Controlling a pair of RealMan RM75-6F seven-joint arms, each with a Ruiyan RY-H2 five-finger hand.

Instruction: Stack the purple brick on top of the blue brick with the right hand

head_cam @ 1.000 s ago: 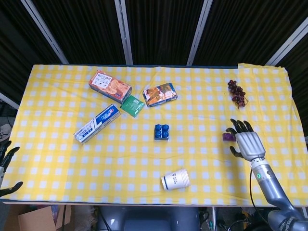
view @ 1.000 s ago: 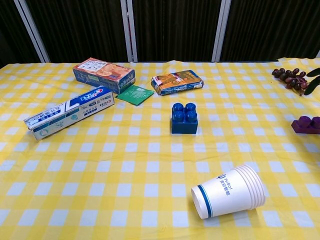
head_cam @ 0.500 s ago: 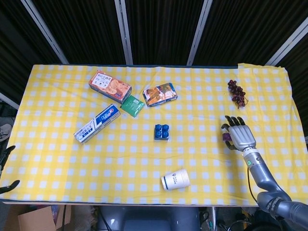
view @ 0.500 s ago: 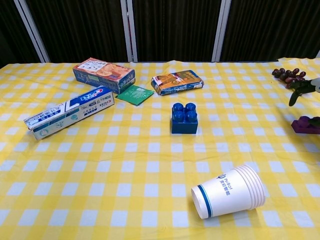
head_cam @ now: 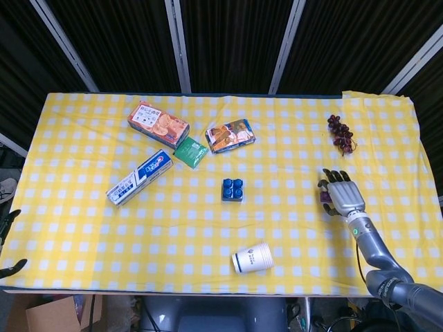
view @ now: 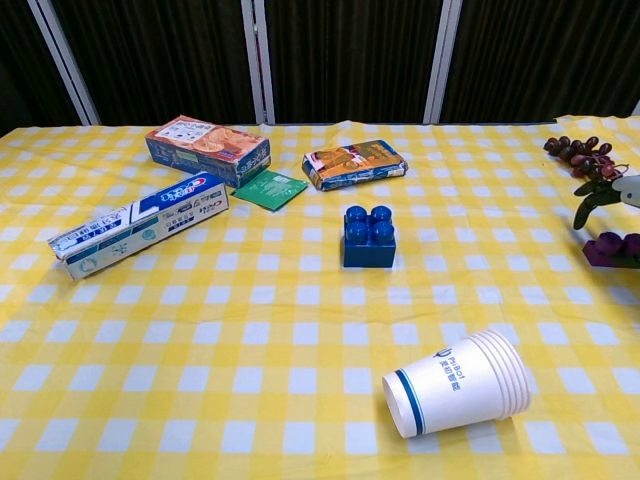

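Note:
The blue brick (head_cam: 232, 189) (view: 368, 236) stands alone near the middle of the yellow checked cloth. The purple brick (head_cam: 323, 198) (view: 611, 250) lies on the cloth far to its right. My right hand (head_cam: 342, 194) hovers over the purple brick with its fingers spread, covering most of it in the head view. In the chest view only the right hand's fingertips (view: 598, 196) show, above the brick and not closed on it. My left hand (head_cam: 7, 225) is a dark sliver at the table's lower left edge, fingers apart, holding nothing.
A paper cup (head_cam: 252, 259) lies on its side in front of the blue brick. Behind it are a toothpaste box (head_cam: 140, 177), a biscuit box (head_cam: 158, 124), a green packet (head_cam: 191, 152) and a snack box (head_cam: 230, 135). Dark grapes (head_cam: 340, 134) lie beyond the right hand.
My right hand has moved forward and left from beside the purple brick to over it. My left hand has slid further out of the head view.

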